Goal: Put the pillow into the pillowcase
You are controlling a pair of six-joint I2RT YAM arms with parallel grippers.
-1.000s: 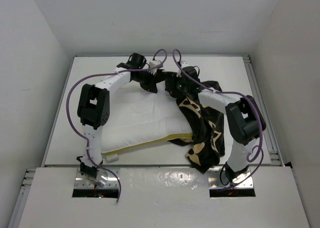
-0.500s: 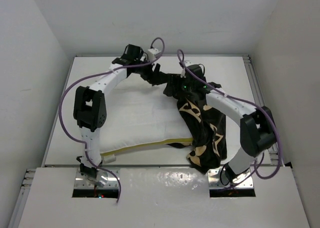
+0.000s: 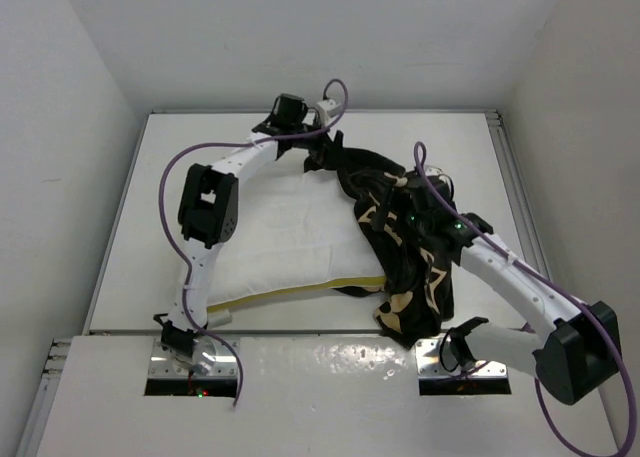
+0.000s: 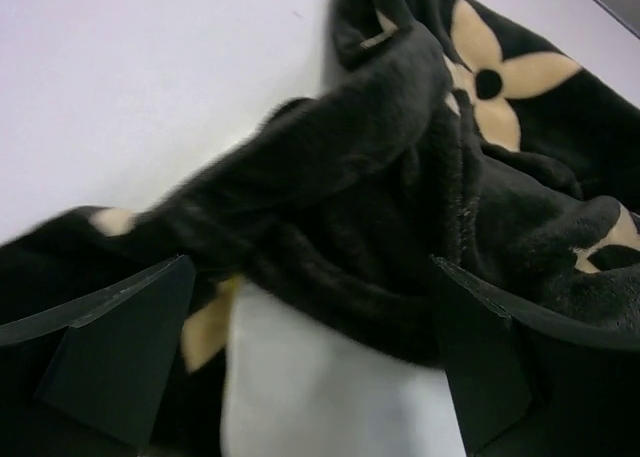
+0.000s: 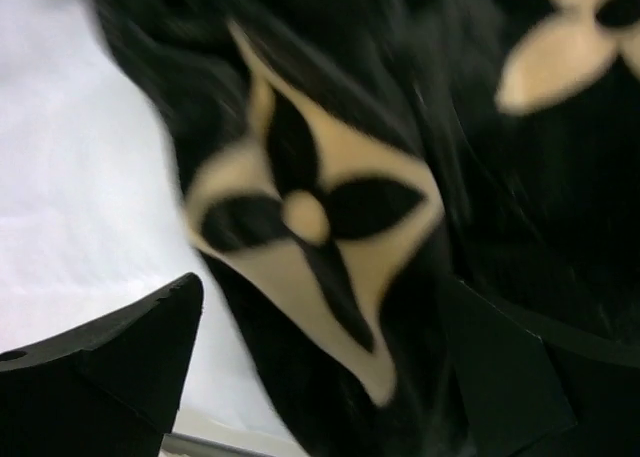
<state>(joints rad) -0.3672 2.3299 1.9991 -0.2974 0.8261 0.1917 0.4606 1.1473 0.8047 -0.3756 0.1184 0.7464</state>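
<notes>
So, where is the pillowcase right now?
In the top view, the pillowcase lies bunched over the right end of the pillow, on the right half of the table.

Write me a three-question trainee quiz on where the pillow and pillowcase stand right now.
1. True or false: the pillow is wholly inside the pillowcase.
2. Multiple choice: in the top view, the pillowcase covers the pillow's A) left end, B) right end, C) no part.
3. Fill in: the band along the pillow's near edge is ____.
Key: 1 false, most of the pillow lies bare; 2 B; 3 yellow.
</notes>
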